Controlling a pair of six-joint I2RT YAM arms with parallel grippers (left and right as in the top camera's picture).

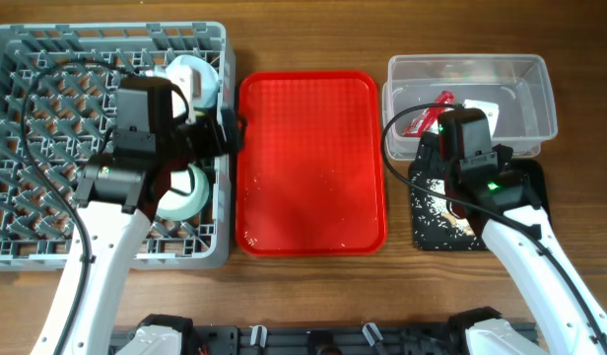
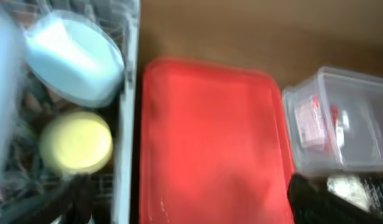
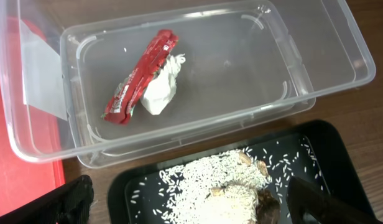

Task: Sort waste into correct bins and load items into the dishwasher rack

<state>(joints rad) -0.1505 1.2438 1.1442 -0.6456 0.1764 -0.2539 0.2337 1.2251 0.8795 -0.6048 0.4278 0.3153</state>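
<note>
The grey dishwasher rack (image 1: 47, 148) fills the left. A pale blue-green bowl (image 1: 185, 194) and a light round dish (image 1: 197, 79) sit along its right side. The blurred left wrist view shows a pale blue bowl (image 2: 73, 59) and the yellow cup (image 2: 76, 142) inside the rack wall (image 2: 126, 124). My left gripper (image 1: 230, 131) is open and empty over the rack's right edge. My right gripper (image 3: 191, 208) is open above the rice scraps (image 3: 210, 183) in the black tray (image 3: 316, 155). The clear tub (image 3: 328, 56) holds the red wrapper (image 3: 138, 74) and crumpled paper (image 3: 160, 90).
The flat red serving tray (image 1: 311, 163) lies between the rack and the bins, also in the left wrist view (image 2: 210, 143). The clear tub (image 1: 540, 99) stands behind the black tray (image 1: 422, 232). No cutlery is in view.
</note>
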